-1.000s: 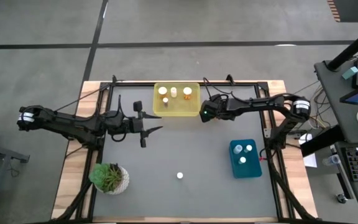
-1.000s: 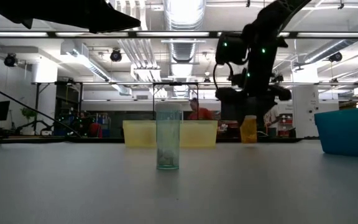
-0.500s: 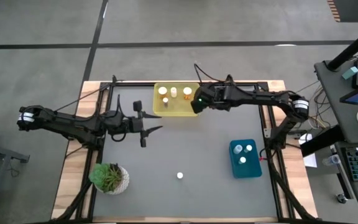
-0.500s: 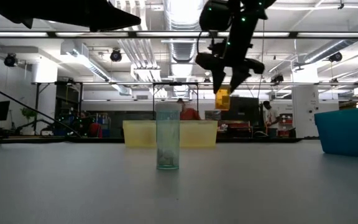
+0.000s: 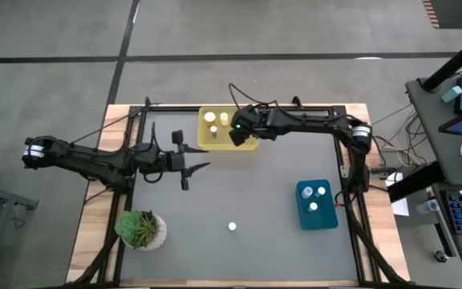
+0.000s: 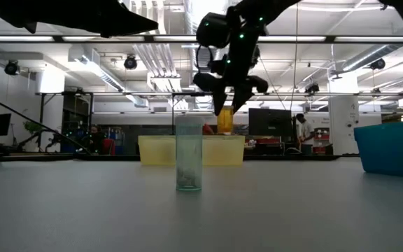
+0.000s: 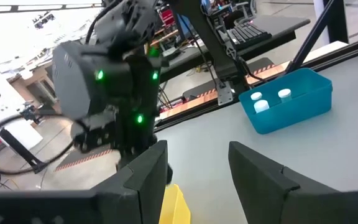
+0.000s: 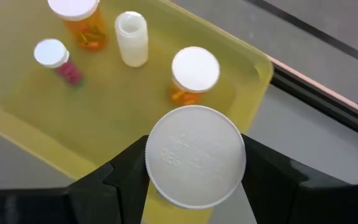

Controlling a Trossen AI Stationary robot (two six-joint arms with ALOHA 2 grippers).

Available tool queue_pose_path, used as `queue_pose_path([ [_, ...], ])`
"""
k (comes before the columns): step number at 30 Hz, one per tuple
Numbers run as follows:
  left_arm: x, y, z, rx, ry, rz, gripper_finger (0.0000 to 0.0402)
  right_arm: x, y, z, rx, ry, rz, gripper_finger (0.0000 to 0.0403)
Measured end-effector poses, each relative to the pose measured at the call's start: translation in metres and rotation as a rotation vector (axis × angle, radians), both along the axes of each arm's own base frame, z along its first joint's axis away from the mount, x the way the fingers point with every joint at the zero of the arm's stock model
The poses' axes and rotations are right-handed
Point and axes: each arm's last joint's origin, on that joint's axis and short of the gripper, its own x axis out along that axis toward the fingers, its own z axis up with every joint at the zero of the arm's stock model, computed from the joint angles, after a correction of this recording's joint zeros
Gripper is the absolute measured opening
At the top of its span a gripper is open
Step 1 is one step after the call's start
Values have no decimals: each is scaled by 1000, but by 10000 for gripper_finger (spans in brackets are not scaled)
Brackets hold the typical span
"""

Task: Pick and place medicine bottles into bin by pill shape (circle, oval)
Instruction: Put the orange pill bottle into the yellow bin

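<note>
Right gripper point(image 8: 194, 180) pinching orange bottle point(image 8: 195, 163) above yellow bin point(image 5: 249, 144) near edge; release here risks landing on capped bottle point(image 8: 194, 70) below or, probably, clipping rim; left gripper point(image 7: 194, 171) spread, waiting mid-table.

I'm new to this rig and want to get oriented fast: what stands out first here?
The right gripper hangs above the yellow bin at the table's far edge, jaws shut on an orange bottle. One clear bottle stands alone mid-table; the left gripper waits open beside the bin.
</note>
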Motion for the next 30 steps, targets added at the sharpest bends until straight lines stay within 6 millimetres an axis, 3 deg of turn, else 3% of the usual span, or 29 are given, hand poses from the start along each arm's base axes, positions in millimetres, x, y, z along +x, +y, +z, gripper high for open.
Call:
queue_pose_path([
  [14,0,0,0,1,1,1,156,39,-20,-40,4,48,9,208],
  [30,0,1,-1,2,2,25,156,39,-20,-54,23,66,15,212],
])
